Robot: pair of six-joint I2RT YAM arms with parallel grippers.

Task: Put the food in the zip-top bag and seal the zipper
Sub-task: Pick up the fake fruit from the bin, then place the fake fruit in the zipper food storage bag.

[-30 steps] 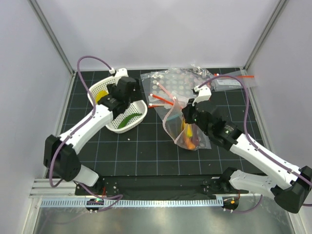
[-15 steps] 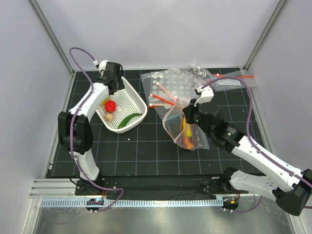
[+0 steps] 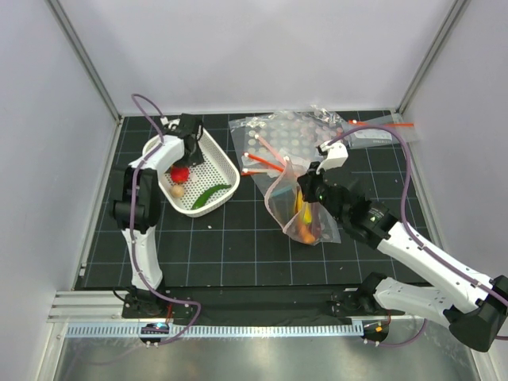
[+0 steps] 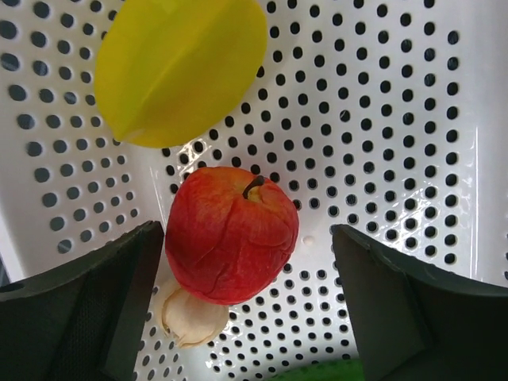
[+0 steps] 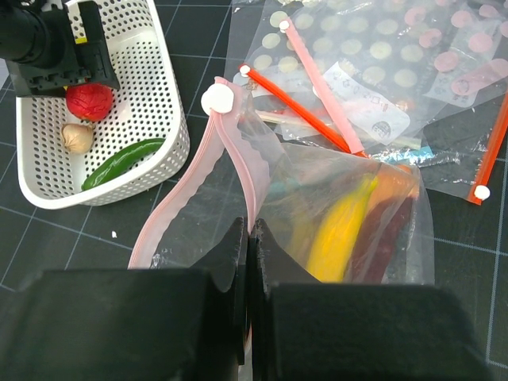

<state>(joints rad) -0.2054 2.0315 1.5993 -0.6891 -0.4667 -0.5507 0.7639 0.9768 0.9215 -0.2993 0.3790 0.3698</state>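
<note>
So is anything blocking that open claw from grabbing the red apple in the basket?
Nothing visible. The left gripper hangs open over the red apple, jaws either side. The yellow piece lies beyond it, the beige piece sits against its edge, neither in between.

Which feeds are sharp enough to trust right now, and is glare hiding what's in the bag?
Left wrist: red fruit crisp, left fingers soft at the edges. Right wrist: zip-top bag sharp, slight sheen, banana readable; right fingers dark, blurred. Top external: even light, no harsh shadows.
</note>
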